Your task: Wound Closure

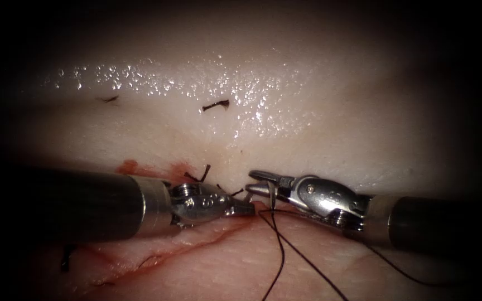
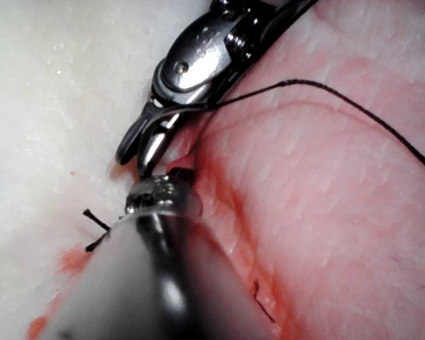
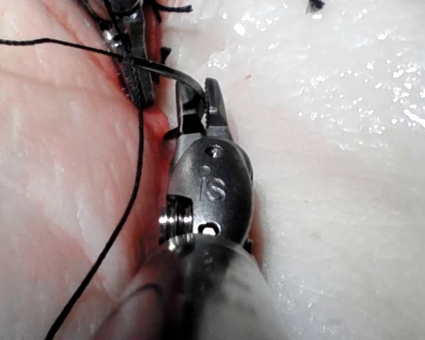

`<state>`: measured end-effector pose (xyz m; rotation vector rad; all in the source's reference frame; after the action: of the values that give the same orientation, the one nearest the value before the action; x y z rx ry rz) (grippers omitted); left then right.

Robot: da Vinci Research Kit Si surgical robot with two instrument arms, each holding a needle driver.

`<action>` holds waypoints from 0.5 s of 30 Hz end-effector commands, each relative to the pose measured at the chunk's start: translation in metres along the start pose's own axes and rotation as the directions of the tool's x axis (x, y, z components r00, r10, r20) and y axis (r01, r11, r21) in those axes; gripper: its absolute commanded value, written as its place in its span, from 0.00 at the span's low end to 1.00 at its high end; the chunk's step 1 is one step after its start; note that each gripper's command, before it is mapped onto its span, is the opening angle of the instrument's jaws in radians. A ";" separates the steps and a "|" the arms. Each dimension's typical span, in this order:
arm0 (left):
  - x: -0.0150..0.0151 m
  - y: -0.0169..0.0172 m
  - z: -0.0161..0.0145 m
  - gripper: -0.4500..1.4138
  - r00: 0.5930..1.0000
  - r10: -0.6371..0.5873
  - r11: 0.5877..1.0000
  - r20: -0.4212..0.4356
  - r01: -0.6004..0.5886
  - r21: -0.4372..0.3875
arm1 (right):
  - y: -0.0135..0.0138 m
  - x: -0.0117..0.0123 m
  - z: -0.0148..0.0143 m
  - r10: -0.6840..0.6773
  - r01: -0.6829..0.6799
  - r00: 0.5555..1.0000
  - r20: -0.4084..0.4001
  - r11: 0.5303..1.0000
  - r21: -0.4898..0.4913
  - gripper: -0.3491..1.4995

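1. At the right end of the cut [image 1: 168,253], my 2 tools meet tip to tip on the tissue [image 1: 336,111].
2. My left tool [image 1: 245,209] comes in from the left and lies low along the cut. Its jaws are pressed together, with the tip at the reddened edge.
3. I cannot tell whether the left jaws pinch anything. In the right wrist view they sit right where the needle [image 3: 168,71] meets the thread [image 3: 120,227].
4. My right tool [image 1: 256,184] comes in from the right. Its jaws are spread, 1 above the other, and the needle [image 1: 273,195] passes between them.
5. In the right wrist view the needle arches from the left tool's tip [image 3: 137,74] into the gap of the right tool [image 3: 198,103], above the surface. I cannot tell whether its point is in the tissue.
6. The left wrist view shows the right tool [image 2: 138,149] astride the needle [image 2: 180,110], with the thread [image 2: 354,99] running away over the pink tissue.
7. In the endoscope view, 2 strands of thread [image 1: 302,256] drop from the meeting point toward the near edge.
8. Red fluid [image 1: 140,167] stains the tissue just behind the left tool.
9. Short cut ends of thread [image 1: 216,105] lie farther back on the pale, wet surface.
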<state>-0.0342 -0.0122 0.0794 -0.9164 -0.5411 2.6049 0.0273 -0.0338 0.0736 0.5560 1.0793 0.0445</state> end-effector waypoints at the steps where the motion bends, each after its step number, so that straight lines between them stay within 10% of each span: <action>1: -0.0003 0.0002 0.0011 0.24 1.000 0.006 1.000 0.001 -0.006 -0.008 | 0.0005 0.0008 0.0007 -0.011 0.011 1.000 -0.004 1.000 0.000 0.00; 15: -0.0045 0.0035 0.0044 0.24 0.998 -0.008 0.997 0.064 0.013 -0.078 | 0.0030 0.0051 -0.0015 -0.059 0.058 0.998 -0.007 0.995 -0.082 0.00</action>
<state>-0.0337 -0.0181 0.0828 -0.8483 -0.6727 2.6273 0.0282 -0.0291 0.0699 0.4513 1.0915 0.0414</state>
